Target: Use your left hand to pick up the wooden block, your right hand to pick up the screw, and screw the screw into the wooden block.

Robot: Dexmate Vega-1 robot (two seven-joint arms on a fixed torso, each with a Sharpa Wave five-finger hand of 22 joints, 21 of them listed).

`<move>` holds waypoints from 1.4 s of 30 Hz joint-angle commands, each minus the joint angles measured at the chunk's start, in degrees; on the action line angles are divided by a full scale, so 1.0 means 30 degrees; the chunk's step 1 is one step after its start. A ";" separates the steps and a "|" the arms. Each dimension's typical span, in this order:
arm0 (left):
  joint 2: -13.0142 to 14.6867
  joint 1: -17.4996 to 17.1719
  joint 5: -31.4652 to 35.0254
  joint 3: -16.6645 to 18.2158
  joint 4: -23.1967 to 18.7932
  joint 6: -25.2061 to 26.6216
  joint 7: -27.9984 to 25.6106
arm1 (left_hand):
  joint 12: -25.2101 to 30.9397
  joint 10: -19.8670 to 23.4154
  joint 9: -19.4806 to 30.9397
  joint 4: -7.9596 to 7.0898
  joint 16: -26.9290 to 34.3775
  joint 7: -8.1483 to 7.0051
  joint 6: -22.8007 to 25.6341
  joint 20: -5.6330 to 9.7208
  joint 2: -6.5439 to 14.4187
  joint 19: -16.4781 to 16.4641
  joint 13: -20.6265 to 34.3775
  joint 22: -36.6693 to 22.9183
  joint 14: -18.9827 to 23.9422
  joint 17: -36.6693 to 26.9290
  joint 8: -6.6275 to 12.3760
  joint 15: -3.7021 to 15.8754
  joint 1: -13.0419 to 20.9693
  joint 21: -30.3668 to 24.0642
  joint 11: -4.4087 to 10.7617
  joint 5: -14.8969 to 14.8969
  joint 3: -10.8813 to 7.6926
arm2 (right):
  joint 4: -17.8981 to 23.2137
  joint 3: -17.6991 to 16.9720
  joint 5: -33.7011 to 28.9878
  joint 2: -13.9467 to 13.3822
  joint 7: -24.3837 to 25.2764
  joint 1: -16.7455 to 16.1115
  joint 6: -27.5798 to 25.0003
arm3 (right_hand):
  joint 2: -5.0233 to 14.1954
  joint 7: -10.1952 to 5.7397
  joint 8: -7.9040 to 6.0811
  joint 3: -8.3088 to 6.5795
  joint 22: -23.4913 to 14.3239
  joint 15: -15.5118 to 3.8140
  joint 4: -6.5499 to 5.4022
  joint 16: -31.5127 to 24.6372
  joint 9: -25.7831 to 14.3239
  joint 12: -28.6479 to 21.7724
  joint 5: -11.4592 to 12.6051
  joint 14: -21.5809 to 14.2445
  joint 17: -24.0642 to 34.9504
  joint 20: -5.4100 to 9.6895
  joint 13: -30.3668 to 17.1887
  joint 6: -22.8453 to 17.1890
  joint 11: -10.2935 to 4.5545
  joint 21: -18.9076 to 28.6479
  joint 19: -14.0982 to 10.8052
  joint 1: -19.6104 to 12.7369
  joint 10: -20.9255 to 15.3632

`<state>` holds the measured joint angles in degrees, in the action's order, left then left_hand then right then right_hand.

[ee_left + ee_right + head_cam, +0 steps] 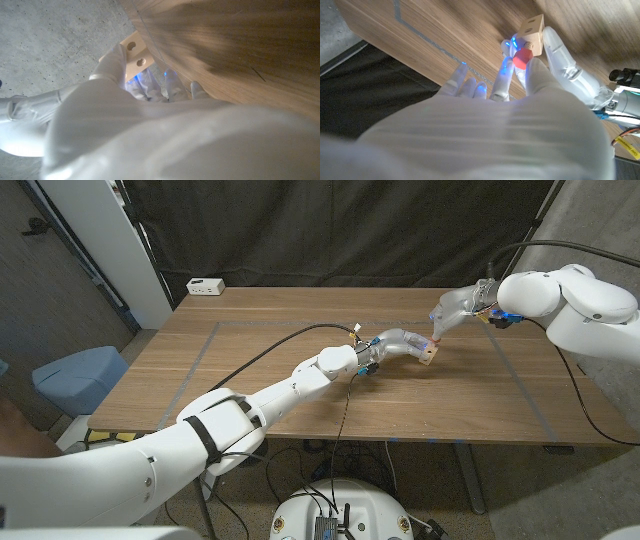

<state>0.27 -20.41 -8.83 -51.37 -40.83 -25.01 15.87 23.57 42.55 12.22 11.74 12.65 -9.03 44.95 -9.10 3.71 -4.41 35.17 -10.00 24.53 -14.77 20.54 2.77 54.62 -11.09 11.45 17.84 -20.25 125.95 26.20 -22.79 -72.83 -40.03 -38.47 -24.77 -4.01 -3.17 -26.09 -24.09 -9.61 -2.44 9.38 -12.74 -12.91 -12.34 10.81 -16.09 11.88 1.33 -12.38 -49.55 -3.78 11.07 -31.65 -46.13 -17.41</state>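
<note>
Screwing step in hand; L hand [400, 343] holds wooden block [428, 356] above table [250, 370] centre; R hand [527, 75] pinches red-headed screw [521, 58] against block face; next: align w/ hole, twist in.

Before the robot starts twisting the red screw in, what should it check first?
1. Left hand holds the wooden block: ok.
2. Right hand pinches the red screw: ok.
3. Screw sits against the block's face: ok, as the right wrist view shows.
4. Screw tip lined up with a hole: cannot tell, the tip is hidden.
5. Block held above the table: ok.
</note>
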 commanded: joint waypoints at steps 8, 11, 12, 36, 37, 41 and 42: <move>-0.0177 0.0152 -0.0011 -0.0033 0.0411 -0.0064 0.0074 | 0.0192 0.0193 0.0116 -0.0959 0.0030 0.0412 0.1165 0.0051 0.0923 -0.0078 0.0084 -0.0106 0.0178 -0.0023 0.0110 0.1032 -0.0772 -0.0144 -0.0015 0.0159 -0.0971 | 0.0039 -0.0037 -0.0060 -0.0105 0.0364 -0.0381 -0.0139 | 0.0051 -0.0010 -0.0132 -0.0242 -0.0062 -0.1373 -0.0031 -0.0103 -0.0011 -0.0039 -0.0041 -0.0255 0.0067 0.0060 -0.0051 -0.0207 -0.0130 0.0086 -0.0148 -0.0266 -0.0063; -0.0207 0.0173 -0.0010 -0.0041 0.0462 -0.0063 0.0085 | 0.0198 0.0198 0.0116 -0.0968 0.0032 0.0405 0.1153 0.0050 0.0905 -0.0081 0.0088 -0.0106 0.0188 -0.0022 0.0104 0.1021 -0.0797 -0.0145 -0.0026 0.0155 -0.0958 | 0.0050 -0.0040 -0.0072 -0.0115 0.0400 -0.0419 -0.0172 | 0.0066 -0.0006 -0.0130 -0.0266 -0.0062 -0.1391 -0.0039 -0.0095 -0.0008 -0.0037 -0.0041 -0.0247 0.0071 0.0072 -0.0050 -0.0201 -0.0117 0.0083 -0.0155 -0.0271 -0.0086; -0.0220 0.0175 -0.0022 -0.0035 0.0483 -0.0066 0.0089 | 0.0207 0.0231 0.0116 -0.0972 0.0032 0.0400 0.1138 0.0057 0.0919 -0.0079 0.0081 -0.0106 0.0187 -0.0025 0.0097 0.1022 -0.0795 -0.0143 -0.0017 0.0157 -0.0965 | 0.0037 -0.0064 -0.0033 -0.0128 0.0445 -0.0450 -0.0139 | 0.0067 -0.0028 -0.0123 -0.0276 -0.0062 -0.1402 -0.0039 -0.0094 -0.0006 -0.0040 -0.0041 -0.0252 0.0072 0.0079 -0.0050 -0.0184 -0.0088 0.0081 -0.0156 -0.0274 -0.0105; -0.0226 0.0204 0.0023 -0.0060 0.0490 -0.0148 0.0105 | 0.0221 0.0236 0.0115 -0.0962 0.0027 0.0420 0.1175 0.0107 0.0935 -0.0094 0.0084 -0.0105 0.0195 -0.0024 0.0098 0.1025 -0.0795 -0.0147 -0.0056 0.0161 -0.0991 | 0.0144 -0.0213 -0.0365 -0.0143 0.1289 -0.0926 -0.0218 | 0.0139 0.0087 -0.0566 -0.0487 -0.0063 -0.1780 -0.0195 -0.0251 0.0053 -0.0236 -0.0101 -0.0893 0.0125 0.0453 -0.0032 -0.1316 -0.0618 0.0174 -0.0662 -0.0075 -0.1082; -0.0219 0.0201 0.0019 -0.0059 0.0471 -0.0143 0.0114 | 0.0218 0.0225 0.0115 -0.0957 0.0037 0.0432 0.1162 0.0115 0.0927 -0.0098 0.0085 -0.0105 0.0225 -0.0021 0.0093 0.1013 -0.0794 -0.0148 -0.0037 0.0161 -0.0991 | 0.0155 -0.0185 -0.0416 -0.0120 0.1281 -0.0909 -0.0241 | 0.0141 0.0090 -0.0581 -0.0487 -0.0063 -0.1799 -0.0211 -0.0270 0.0058 -0.0258 -0.0108 -0.0954 0.0129 0.0458 -0.0030 -0.1358 -0.0584 0.0173 -0.0679 -0.0043 -0.1167; -0.0171 0.0174 0.0041 -0.0064 0.0364 -0.0128 0.0097 | 0.0227 0.0240 0.0115 -0.0949 0.0041 0.0461 0.1165 0.0120 0.0941 -0.0103 0.0088 -0.0104 0.0223 -0.0026 0.0093 0.1005 -0.0777 -0.0149 -0.0026 0.0162 -0.0996 | 0.0170 -0.0123 -0.0498 -0.0039 0.1275 -0.0870 -0.0268 | 0.0182 0.0146 -0.0692 -0.0480 -0.0064 -0.1844 -0.0294 -0.0286 0.0072 -0.0253 -0.0134 -0.1020 0.0149 0.0524 -0.0024 -0.1667 -0.0570 0.0181 -0.0758 0.0107 -0.1257; -0.0161 0.0164 0.0035 -0.0061 0.0339 -0.0118 0.0102 | 0.0222 0.0225 0.0115 -0.0962 0.0045 0.0433 0.1135 0.0105 0.0957 -0.0106 0.0089 -0.0104 0.0216 -0.0035 0.0080 0.1012 -0.0786 -0.0149 -0.0023 0.0159 -0.0992 | 0.0176 -0.0099 -0.0537 -0.0017 0.1254 -0.0848 -0.0283 | 0.0217 0.0144 -0.0716 -0.0479 -0.0064 -0.1863 -0.0334 -0.0293 0.0079 -0.0276 -0.0141 -0.1039 0.0160 0.0548 -0.0022 -0.1742 -0.0632 0.0182 -0.0785 0.0172 -0.1353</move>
<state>-0.51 -19.71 -8.83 -51.55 -39.08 -25.51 16.15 23.57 42.83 12.23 11.74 12.65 -9.03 44.96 -8.78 3.50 -4.73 35.16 -10.00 24.86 -14.76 20.54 2.45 54.41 -11.09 11.36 18.07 -20.25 126.29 25.80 -23.88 -73.23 -36.76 -40.87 -25.40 -3.56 -2.67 -27.80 -25.39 -9.61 -2.49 8.85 -13.36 -12.49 -12.81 10.58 -18.69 12.14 3.06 -12.32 -53.95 -5.62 11.07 -33.37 -46.11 -20.69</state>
